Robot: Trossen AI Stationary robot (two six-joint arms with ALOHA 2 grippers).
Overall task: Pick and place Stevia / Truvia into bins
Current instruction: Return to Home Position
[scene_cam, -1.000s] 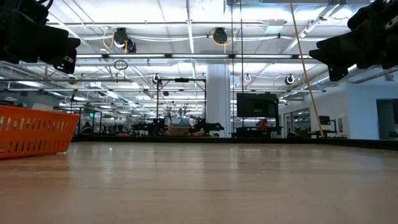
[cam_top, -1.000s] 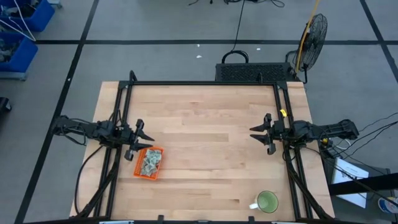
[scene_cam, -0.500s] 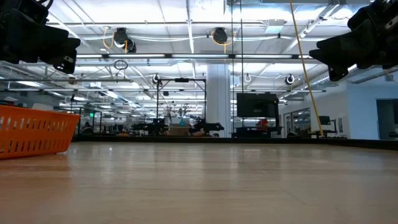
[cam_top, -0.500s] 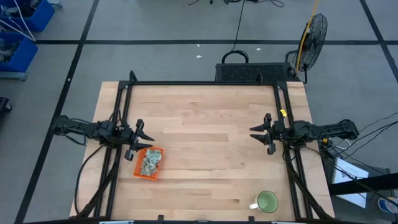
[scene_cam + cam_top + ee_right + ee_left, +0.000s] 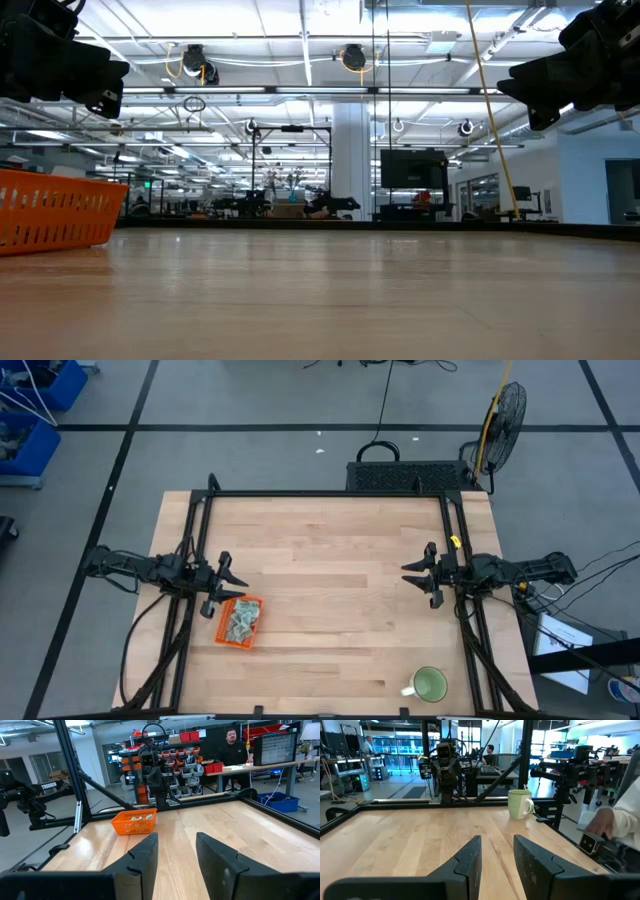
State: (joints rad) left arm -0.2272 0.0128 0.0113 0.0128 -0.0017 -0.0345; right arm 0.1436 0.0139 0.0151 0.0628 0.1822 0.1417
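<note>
- Stevia packets, small flat pale green and white paper rectangles [image 5: 240, 621], are lying heaped inside the shallow rectangular bright orange plastic tray [image 5: 221, 639]. The tray is sitting at about 8 o'clock on the pale wooden counter [image 5: 330, 540], near its left edge.
- The tray's long axis is running roughly from 1 o'clock to 7 o'clock in the high view. The packets inside are pointing every which way, and single ones are too small to read.
- The left pincer [image 5: 228, 582] is hovering just beyond the tray's 11 o'clock corner, raised above the counter. Its fingers are spread apart and grasping nothing, and the left wrist view is showing a bare gap between them.
- The right pincer [image 5: 414, 573] is waiting at 3 o'clock, well apart from the tray, likewise released and empty.
- The round green mug [image 5: 430, 684] is standing at 5 o'clock, near the counter's edge.
- Handling, as a judgement: each packet is looking very light, thin and floppy, with loose powder inside, so it is likely lying flat and sliding easily on the wood. Pinching across the short width, at an edge or a lifted corner, is seeming the safest hold, with gentle pressure so the paper is not tearing.
- With every visible packet in the tray, the sorting is looking finished, and both arms are appearing parked.
</note>
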